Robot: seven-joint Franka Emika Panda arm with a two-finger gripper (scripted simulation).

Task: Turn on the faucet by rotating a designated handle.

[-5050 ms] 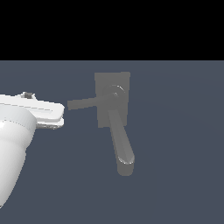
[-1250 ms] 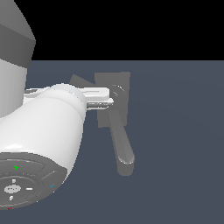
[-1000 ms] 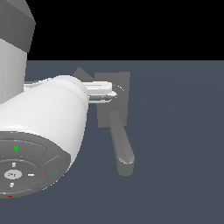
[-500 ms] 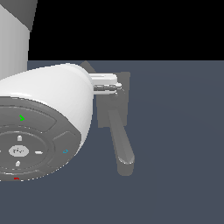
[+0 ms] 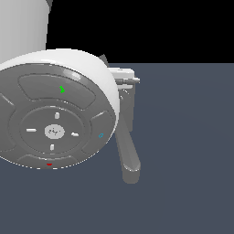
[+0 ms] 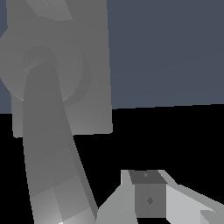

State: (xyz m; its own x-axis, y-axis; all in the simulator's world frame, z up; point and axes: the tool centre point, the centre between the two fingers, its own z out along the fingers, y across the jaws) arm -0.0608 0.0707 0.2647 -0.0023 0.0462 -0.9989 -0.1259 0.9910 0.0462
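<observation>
The grey faucet (image 5: 129, 106) is mostly hidden behind my white arm in the exterior view. Its thick spout (image 5: 128, 157) hangs down from the square base block. A dark sliver of the handle (image 5: 104, 59) pokes out above the arm, slanting up and to the exterior view's left. My gripper (image 5: 130, 77) lies against the top of the base block, and its jaws are not told apart there. In the wrist view the faucet's block (image 6: 94, 65), round hub (image 6: 70, 61), handle (image 6: 48, 153) and the root of the spout (image 6: 50, 8) show. One finger (image 6: 148, 199) shows beside the handle.
My arm's big round joint with its grey end cap (image 5: 55, 123) fills the exterior view's left and hides the faucet's hub. A flat dark blue-grey floor (image 5: 187, 137) lies around the faucet.
My arm has swung closer to the camera and to the exterior view's right, hiding more of the faucet. The handle has turned from pointing to the exterior view's left to slanting upward.
</observation>
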